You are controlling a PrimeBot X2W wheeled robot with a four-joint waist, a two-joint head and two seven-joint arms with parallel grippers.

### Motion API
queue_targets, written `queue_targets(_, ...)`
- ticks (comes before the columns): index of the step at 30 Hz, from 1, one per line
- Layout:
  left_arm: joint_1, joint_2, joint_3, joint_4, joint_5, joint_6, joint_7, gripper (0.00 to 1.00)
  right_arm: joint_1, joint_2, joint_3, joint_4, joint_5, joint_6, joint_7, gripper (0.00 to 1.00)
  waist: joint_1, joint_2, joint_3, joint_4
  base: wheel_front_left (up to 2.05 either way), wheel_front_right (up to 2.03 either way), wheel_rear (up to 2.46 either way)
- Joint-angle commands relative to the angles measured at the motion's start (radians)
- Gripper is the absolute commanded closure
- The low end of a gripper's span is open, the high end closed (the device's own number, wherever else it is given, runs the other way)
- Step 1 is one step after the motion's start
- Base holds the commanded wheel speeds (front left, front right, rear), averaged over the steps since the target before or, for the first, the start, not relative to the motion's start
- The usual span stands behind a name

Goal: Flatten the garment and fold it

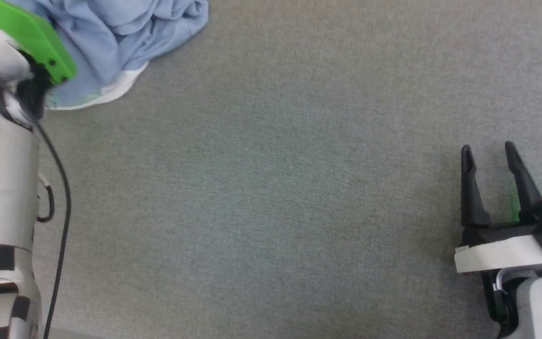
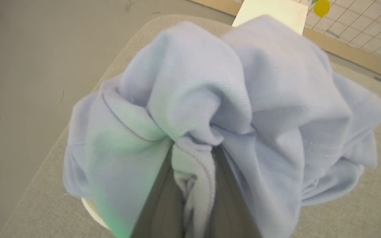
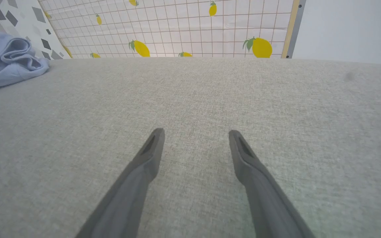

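The garment [image 1: 120, 42], a light blue knit polo shirt, lies crumpled in a heap at the far left corner of the grey tabletop [image 1: 275, 188]. A white part of it shows at its near edge. It is not flattened and no fold is begun.

The left gripper [image 2: 193, 150] has its jaws closed on a bunched ridge of the cloth. The right gripper [image 1: 487, 155] stands well apart over bare tabletop, jaws wide, holding nothing.

Assessment: the fabric looks soft, light and limp, so it will likely drape and drag rather than hold shape. A hem, shoulder seam or sleeve edge should give surer purchase than a mid-panel pinch.
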Motion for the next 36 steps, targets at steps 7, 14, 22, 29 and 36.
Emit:
queue_targets(7,-0.076,0.019,0.030,-0.072,-0.005,-0.032,-0.180,1.00,0.025,-0.002,0.013,0.076,0.035,-0.002,-0.012,0.00,-0.0001,0.0000,-0.144,0.001,0.00,0.00,0.00)
queue_targets(14,-0.142,0.027,0.024,-0.144,-0.003,-0.077,-0.259,1.00,0.042,-0.002,0.023,0.133,0.067,-0.002,-0.021,0.00,-0.0001,0.0000,-0.234,-0.013,0.00,0.00,0.00)
queue_targets(22,-0.188,0.002,-0.030,-0.198,-0.012,-0.122,-0.231,1.00,0.038,-0.002,0.029,0.173,0.103,-0.002,-0.025,0.00,-0.0001,0.0000,-0.317,-0.055,0.00,0.00,0.00)
queue_targets(29,-0.178,-0.078,-0.086,-0.242,-0.055,-0.143,-0.197,1.00,0.044,-0.002,0.018,0.187,0.114,-0.002,-0.025,0.00,-0.0001,0.0000,-0.374,-0.124,0.00,0.00,0.00)
queue_targets(36,-0.129,-0.155,-0.160,-0.278,-0.090,-0.157,-0.175,1.00,0.055,-0.002,-0.007,0.202,0.126,-0.002,-0.025,0.00,-0.0001,0.0000,-0.411,-0.214,0.00,0.00,0.00)
